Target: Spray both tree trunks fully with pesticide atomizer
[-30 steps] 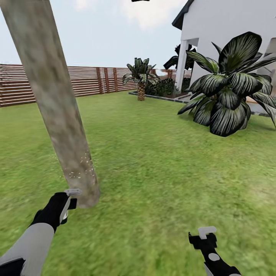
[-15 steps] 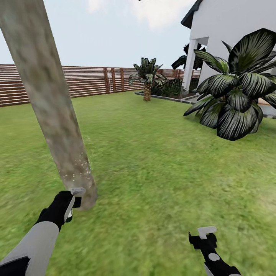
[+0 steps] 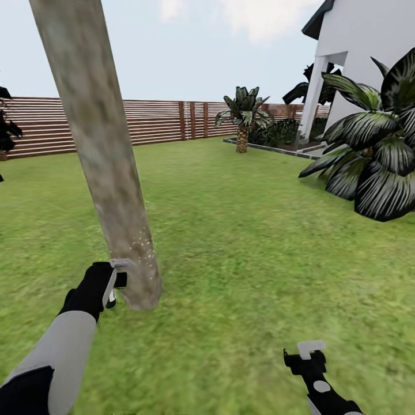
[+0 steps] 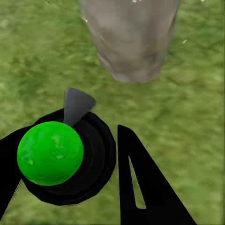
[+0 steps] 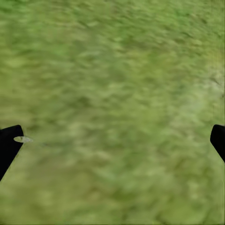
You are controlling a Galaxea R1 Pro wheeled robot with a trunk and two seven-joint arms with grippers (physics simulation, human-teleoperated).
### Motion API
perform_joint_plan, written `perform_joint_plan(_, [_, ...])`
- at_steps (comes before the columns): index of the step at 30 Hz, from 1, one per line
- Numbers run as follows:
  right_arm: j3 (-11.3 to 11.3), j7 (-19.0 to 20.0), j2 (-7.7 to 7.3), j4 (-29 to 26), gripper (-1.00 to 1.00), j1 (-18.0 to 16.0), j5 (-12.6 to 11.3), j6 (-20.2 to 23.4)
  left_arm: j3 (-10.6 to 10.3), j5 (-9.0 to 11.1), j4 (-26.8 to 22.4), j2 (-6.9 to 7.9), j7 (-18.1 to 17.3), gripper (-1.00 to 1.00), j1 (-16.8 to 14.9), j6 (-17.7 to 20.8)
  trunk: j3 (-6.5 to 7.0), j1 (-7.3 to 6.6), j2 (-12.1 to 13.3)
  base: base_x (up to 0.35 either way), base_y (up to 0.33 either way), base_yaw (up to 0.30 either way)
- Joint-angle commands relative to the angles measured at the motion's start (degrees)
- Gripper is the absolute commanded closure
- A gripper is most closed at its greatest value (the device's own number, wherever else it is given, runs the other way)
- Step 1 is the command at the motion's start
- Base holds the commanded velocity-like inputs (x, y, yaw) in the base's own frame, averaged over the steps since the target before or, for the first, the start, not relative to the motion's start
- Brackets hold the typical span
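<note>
- The left claw (image 3: 115,282) is closed around the pesticide atomizer (image 3: 110,300), held just beside the base of the tree trunk (image 3: 104,155).
- In the left wrist view, the atomizer's green round body (image 4: 50,153) is seated in a black collar between the two black fingers (image 4: 140,187), with a grey nozzle (image 4: 75,105) directed toward the trunk base (image 4: 129,40).
- Fine white specks (image 3: 141,251) are seen on the lower part of the trunk, just above the claw.
- The trunk is set in the lawn (image 3: 259,259) and is seen leaning in the head view; its crown is out of frame.
- The right claw (image 3: 308,353) is held low over the grass, well apart from the trunk. Its fingers (image 5: 9,145) are spread wide, with only grass between them.
- A brown slat fence (image 3: 161,121) bounds the far edge of the lawn.
- A short palm (image 3: 243,115) stands near the fence; a broad-leaved plant (image 3: 374,155) stands beside a white house (image 3: 369,63).
</note>
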Motion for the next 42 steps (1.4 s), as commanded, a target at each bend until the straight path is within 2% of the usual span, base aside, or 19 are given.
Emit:
perform_joint_plan(1, [-0.4, -0.2, 0.01, 0.1, -1.0, -0.1, 0.6, -0.2, 0.1, 0.0, 0.0, -0.05, 0.1, 1.0, -0.5, 0.5, -0.06, -0.01, 0.0, 0.0, 0.0, 0.276])
perform_joint_plan(4, [-0.4, -0.2, 0.01, 0.1, -1.0, -0.1, 0.6, -0.2, 0.0, 0.0, 0.0, -0.26, 0.0, 1.0, -2.3, 2.8, -0.06, -0.01, 0.0, 0.0, 0.0, 0.16])
perform_joint_plan(8, [-0.4, -0.2, -0.04, 0.1, -1.0, -0.1, 0.6, -0.2, 0.0, -0.2, 0.0, -0.08, 0.0, 1.0, -2.3, 3.6, -0.06, -0.01, 0.0, 0.0, 0.0, 0.022])
perform_joint_plan(14, [-0.4, -0.2, -0.03, 0.1, -1.0, -0.1, 0.6, -0.2, 0.0, -0.3, -0.1, 0.97, 0.0, 1.0, -1.9, 3.7, -0.06, -0.01, 0.0, 0.033, 0.028, 0.001])
perform_joint_plan(25, [-0.4, -0.2, 0.01, 0.1, -1.0, -0.1, 0.6, -0.2, -0.1, -0.2, 0.0, 0.81, 0.0, 1.0, -1.7, 3.7, -0.06, -0.01, 0.0, 0.155, 0.145, 0.0])
perform_joint_plan(42, [-0.4, -0.2, 0.01, 0.1, -1.0, -0.1, 0.6, -0.2, -0.2, -0.3, 0.0, 0.74, 0.1, 1.0, -1.7, 3.7, -0.06, -0.01, 0.0, 0.001, -0.247, 0.001])
